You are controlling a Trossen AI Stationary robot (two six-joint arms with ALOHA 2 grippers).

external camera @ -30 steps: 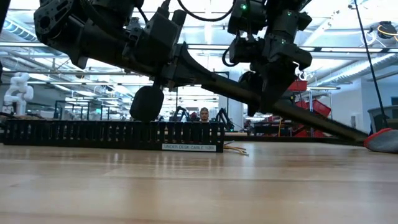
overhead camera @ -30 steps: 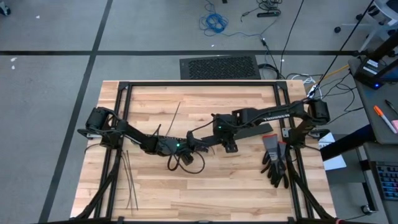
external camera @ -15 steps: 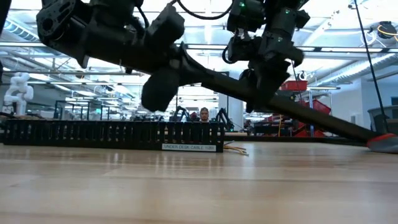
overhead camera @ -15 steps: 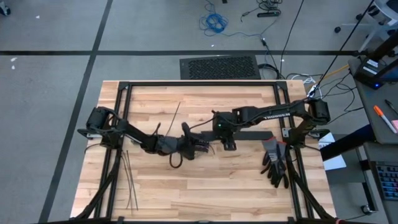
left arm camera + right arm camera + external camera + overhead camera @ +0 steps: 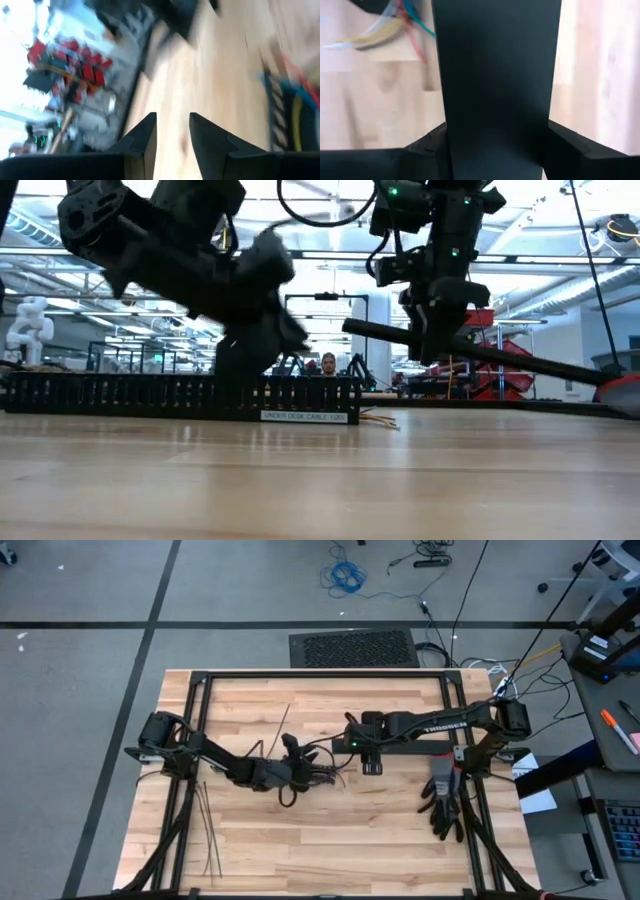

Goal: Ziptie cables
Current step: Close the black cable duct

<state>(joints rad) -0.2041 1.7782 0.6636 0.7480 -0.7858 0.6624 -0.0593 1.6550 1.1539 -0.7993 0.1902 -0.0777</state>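
My right gripper (image 5: 367,762) is shut on a long flat black bar (image 5: 500,362) at mid-table. My left gripper (image 5: 172,117) stands open with nothing between its fingers. It sits low, left of the bar's free end (image 5: 350,328), just above the black slotted duct (image 5: 180,395). The cables (image 5: 295,100) are coloured wires lying in that duct, and their ends (image 5: 378,420) stick out on the table. They also show blurred in the right wrist view (image 5: 395,22). Several zipties (image 5: 205,830) lie flat near the left edge, and one (image 5: 283,725) lies farther back. My right gripper pinches the flat bar across its width, one finger on each long edge (image 5: 445,135), a little in from the bar's raised left end. The fingers come steeply from above and lie across the bar. The bar slants down to the right, toward the glove.
A grey and black glove (image 5: 440,800) lies near the right edge, and its red cuff (image 5: 622,395) shows by the bar's low end. A black frame (image 5: 320,675) rims the wooden table. The near half of the table (image 5: 330,850) is bare wood.
My left gripper has opened and let go of the bar's left end. It has rolled about its own axis and dipped toward the slotted duct. The bar now hangs from my right gripper alone and lies flatter, its left end lower than before.
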